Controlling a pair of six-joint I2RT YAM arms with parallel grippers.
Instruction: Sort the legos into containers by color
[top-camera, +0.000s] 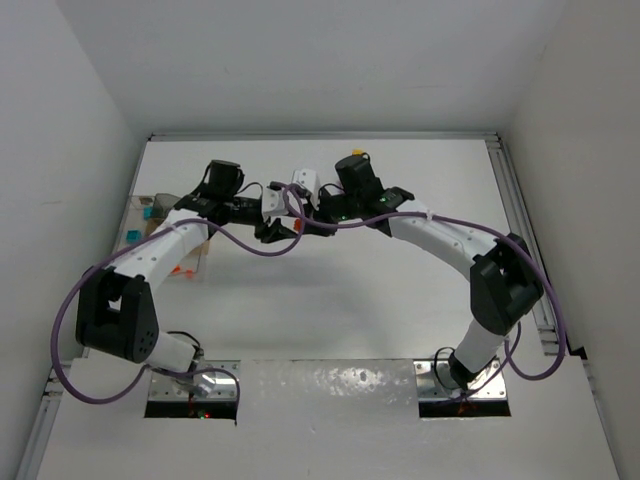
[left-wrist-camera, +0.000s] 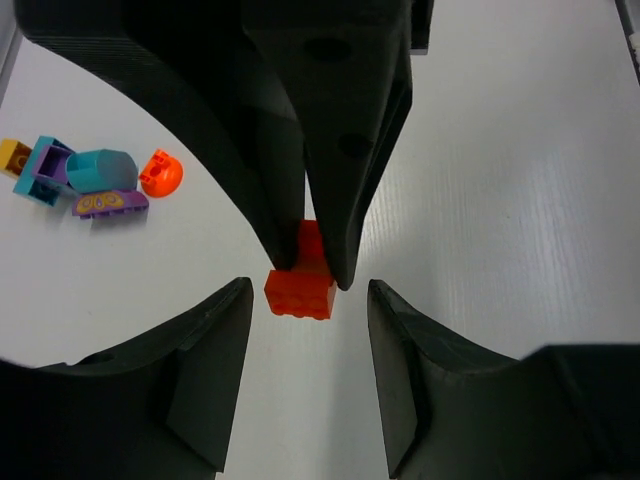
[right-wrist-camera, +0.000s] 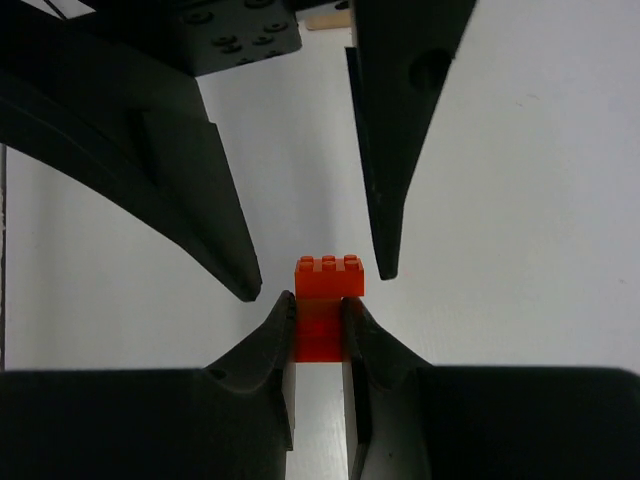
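Jaws of left gripper (left-wrist-camera: 308, 290) clear of brick (left-wrist-camera: 299, 296)

The table (top-camera: 350, 300) is a flat white surface with a metal rail (top-camera: 522, 225) along its right edge. The containers (top-camera: 143, 200), one clear compartmented tray, rest at its left edge. A small group of legos (left-wrist-camera: 50, 172) lies directly on the white top. A teal rounded brick (left-wrist-camera: 100, 170) touches a purple plate (left-wrist-camera: 110, 203), with an orange dome (left-wrist-camera: 160, 173) just beside and a yellow piece (left-wrist-camera: 14, 155) at the opposite end.

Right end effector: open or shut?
Shut on the orange lego: the right end effector pinches its lower half in the right wrist view.
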